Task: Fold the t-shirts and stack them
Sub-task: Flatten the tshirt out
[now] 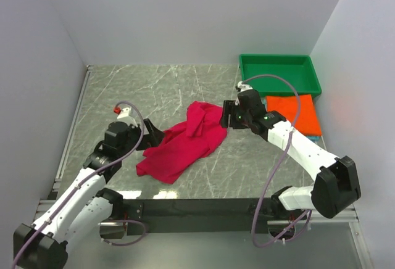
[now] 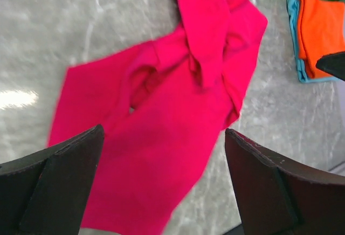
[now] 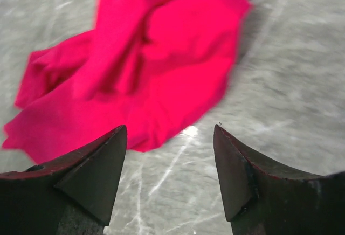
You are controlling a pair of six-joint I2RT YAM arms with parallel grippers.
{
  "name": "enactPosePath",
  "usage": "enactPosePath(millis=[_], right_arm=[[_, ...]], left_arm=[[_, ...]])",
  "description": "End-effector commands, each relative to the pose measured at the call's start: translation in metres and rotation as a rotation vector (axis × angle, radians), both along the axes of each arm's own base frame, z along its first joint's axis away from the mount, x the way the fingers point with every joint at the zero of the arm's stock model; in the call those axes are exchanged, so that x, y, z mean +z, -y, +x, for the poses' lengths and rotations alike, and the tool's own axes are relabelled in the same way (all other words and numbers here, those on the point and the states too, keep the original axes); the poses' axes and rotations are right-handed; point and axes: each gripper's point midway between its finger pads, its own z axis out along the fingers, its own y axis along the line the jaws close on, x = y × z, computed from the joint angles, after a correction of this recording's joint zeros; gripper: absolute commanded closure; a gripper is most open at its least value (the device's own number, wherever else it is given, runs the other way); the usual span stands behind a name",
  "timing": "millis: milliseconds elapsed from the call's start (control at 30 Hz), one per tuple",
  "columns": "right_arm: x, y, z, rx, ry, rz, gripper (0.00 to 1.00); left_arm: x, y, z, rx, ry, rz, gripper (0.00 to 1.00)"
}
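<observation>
- The crimson-pink t-shirt (image 1: pixel 185 145) lies unfolded and rumpled in the middle of the bench (image 1: pixel 154 90). It is soft, matte cloth, bunched into a ridge at its far end and flatter toward the near-left.
- Its long axis runs diagonally, from near-left to far-right.
- The right hand (image 1: pixel 229 116) sits just beside the bunched far-right end, fingers apart with nothing between them. The shirt lies ahead and to its left.
- The left hand (image 1: pixel 154 134) is at the shirt's left edge, fingers spread wide and empty, with the cloth straight ahead of it.
- Both are near, so I judge each could take the end on its own side to spread the shirt.
- The orange t-shirt (image 1: pixel 295 113) lies folded square on the teal t-shirt (image 2: pixel 294 41), to the right.
- Beyond them stands the rigid green tray (image 1: pixel 250 71).
- The bench top is grey, marbled and smooth.
</observation>
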Motion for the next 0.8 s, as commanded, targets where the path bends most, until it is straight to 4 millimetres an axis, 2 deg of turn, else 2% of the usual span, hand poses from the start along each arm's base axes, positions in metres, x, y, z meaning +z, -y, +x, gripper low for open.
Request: enactPosePath(millis=[0,100,133,167,200,233,300,333,400,433,500,533,567,600,667,700,767], right_arm=[[0.012,-0.025,-0.003,0.120,0.054,0.065,0.29],[0.001,-0.026,0.001,0.071,0.013,0.076,0.29],[-0.006,-0.027,-0.001,0.069,-0.003,0.081,0.29],[-0.009,-0.028,-0.002,0.065,-0.009,0.093,0.29],[-0.012,-0.027,-0.004,0.054,-0.021,0.103,0.29],[-0.017,-0.027,-0.008,0.055,-0.029,0.105,0.29],[-0.021,-0.023,-0.013,0.047,-0.035,0.103,0.30],[-0.023,-0.020,-0.016,0.043,-0.036,0.101,0.30],[-0.024,-0.017,-0.021,0.042,-0.037,0.101,0.30],[-0.025,-0.016,-0.023,0.041,-0.037,0.101,0.30],[-0.025,-0.014,-0.028,0.043,-0.035,0.109,0.30],[-0.025,-0.014,-0.030,0.044,-0.033,0.114,0.30],[-0.024,-0.014,-0.031,0.044,-0.032,0.117,0.30],[-0.026,-0.013,-0.033,0.043,-0.033,0.119,0.30],[-0.025,-0.013,-0.035,0.046,-0.029,0.127,0.30],[-0.026,-0.013,-0.037,0.048,-0.032,0.130,0.30],[-0.027,-0.014,-0.037,0.048,-0.035,0.135,0.30]], left_arm=[[-0.001,0.014,-0.005,0.045,-0.054,-0.064,0.01],[0.011,0.038,-0.002,-0.007,-0.029,-0.096,0.01],[0.005,0.046,0.002,-0.024,-0.052,-0.076,0.01],[0.005,0.048,0.009,-0.009,-0.046,-0.056,0.01],[0.017,0.058,0.015,-0.024,-0.028,-0.054,0.02],[0.004,0.064,0.022,-0.033,-0.065,-0.015,0.03],[0.014,0.078,0.036,-0.050,-0.051,-0.009,0.10],[-0.001,0.085,0.040,-0.060,-0.087,0.019,0.12],[0.003,0.098,0.050,-0.079,-0.083,0.018,0.19],[-0.011,0.103,0.054,-0.082,-0.115,0.039,0.20],[-0.010,0.113,0.063,-0.096,-0.112,0.034,0.26],[-0.022,0.117,0.064,-0.109,-0.142,0.044,0.27],[-0.020,0.123,0.068,-0.116,-0.143,0.038,0.28],[-0.032,0.125,0.069,-0.118,-0.170,0.055,0.28],[-0.032,0.135,0.072,-0.142,-0.177,0.054,0.28],[-0.041,0.139,0.071,-0.154,-0.198,0.069,0.28],[-0.044,0.145,0.074,-0.162,-0.205,0.079,0.28]])
